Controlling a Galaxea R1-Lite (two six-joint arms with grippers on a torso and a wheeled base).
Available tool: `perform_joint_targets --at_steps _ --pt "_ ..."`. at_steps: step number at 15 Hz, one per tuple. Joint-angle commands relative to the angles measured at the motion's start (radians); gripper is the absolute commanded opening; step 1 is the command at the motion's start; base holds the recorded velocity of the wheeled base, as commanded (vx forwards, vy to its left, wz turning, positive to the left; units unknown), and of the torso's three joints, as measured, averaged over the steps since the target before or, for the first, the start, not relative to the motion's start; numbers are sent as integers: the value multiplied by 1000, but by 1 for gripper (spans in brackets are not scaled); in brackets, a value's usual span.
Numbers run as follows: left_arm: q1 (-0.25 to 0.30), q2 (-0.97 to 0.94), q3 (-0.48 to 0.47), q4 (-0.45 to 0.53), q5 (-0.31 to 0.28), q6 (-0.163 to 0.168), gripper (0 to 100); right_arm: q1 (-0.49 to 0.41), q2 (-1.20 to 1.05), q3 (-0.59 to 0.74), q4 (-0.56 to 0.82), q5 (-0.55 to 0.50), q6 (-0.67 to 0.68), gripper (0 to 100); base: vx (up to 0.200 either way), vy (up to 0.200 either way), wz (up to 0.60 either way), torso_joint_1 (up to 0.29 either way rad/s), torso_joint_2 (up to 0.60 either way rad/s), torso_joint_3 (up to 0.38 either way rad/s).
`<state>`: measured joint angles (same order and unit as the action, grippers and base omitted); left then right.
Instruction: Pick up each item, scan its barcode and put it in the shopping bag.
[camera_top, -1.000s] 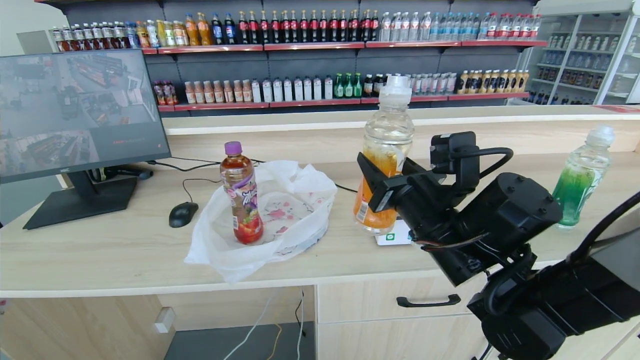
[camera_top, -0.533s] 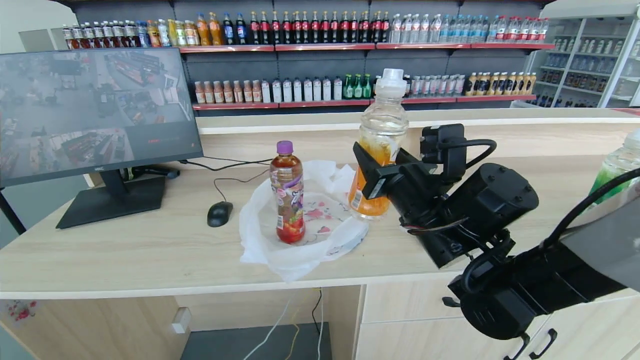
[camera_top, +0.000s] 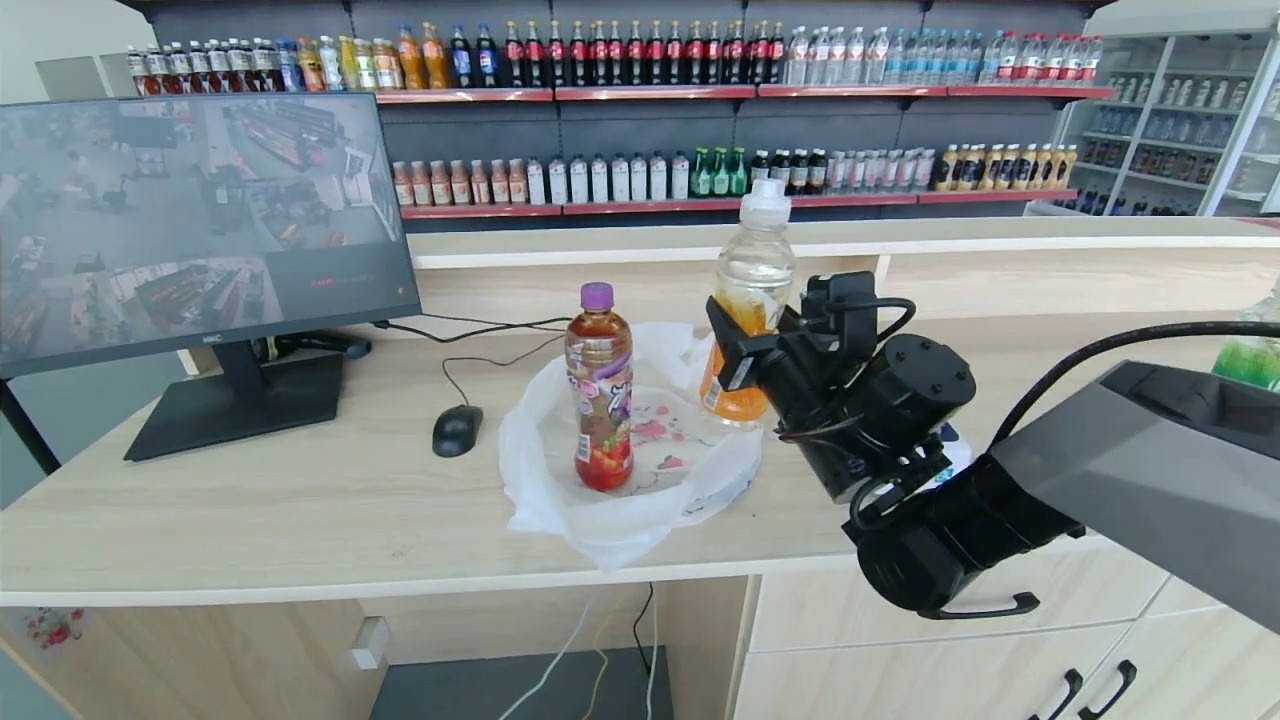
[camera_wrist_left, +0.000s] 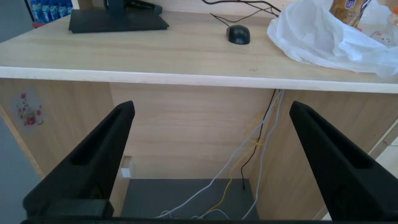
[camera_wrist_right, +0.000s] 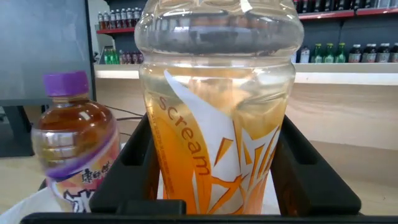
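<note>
On the long wooden counter (camera_top: 250, 500) sits the white shopping bag (camera_top: 560, 500), open and flopped down flat. It is thin and soft, so I think its edge will fold if anything pushes on it.

My right gripper (camera_wrist_right: 217, 186) is closed around the big orange drink bottle (camera_top: 752, 280), with one finger on each side of its middle, over the label. The bottle is upright at the bag's right edge. I cannot tell if its bottom touches the bag. The drink fills only the lower part and the top is clear, so I guess the weight sits low. The plastic looks smooth and round, so it could slip or turn. It may also squash if squeezed hard. The middle looks like the best place to hold it.

The smaller bottle with the purple cap (camera_top: 600, 390) stands upright inside the bag, near the big one. It is tall and thin, so a bump might tip it.

My left gripper (camera_wrist_left: 211, 168) is wide open and holds nothing, down in front of the counter.
</note>
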<state>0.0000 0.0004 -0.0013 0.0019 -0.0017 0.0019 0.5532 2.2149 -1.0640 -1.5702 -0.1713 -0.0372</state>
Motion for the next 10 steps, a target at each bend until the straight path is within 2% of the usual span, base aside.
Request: perform_joint_targets --at_steps 1,10 --pt "0 0 0 0 0 0 100 -18 71 -62 -1 7 0 0 0 0 0 0 0 0" --pt "0 0 1 0 0 -3 100 -22 175 -208 -1 21 0 0 0 0 0 0 0 0"
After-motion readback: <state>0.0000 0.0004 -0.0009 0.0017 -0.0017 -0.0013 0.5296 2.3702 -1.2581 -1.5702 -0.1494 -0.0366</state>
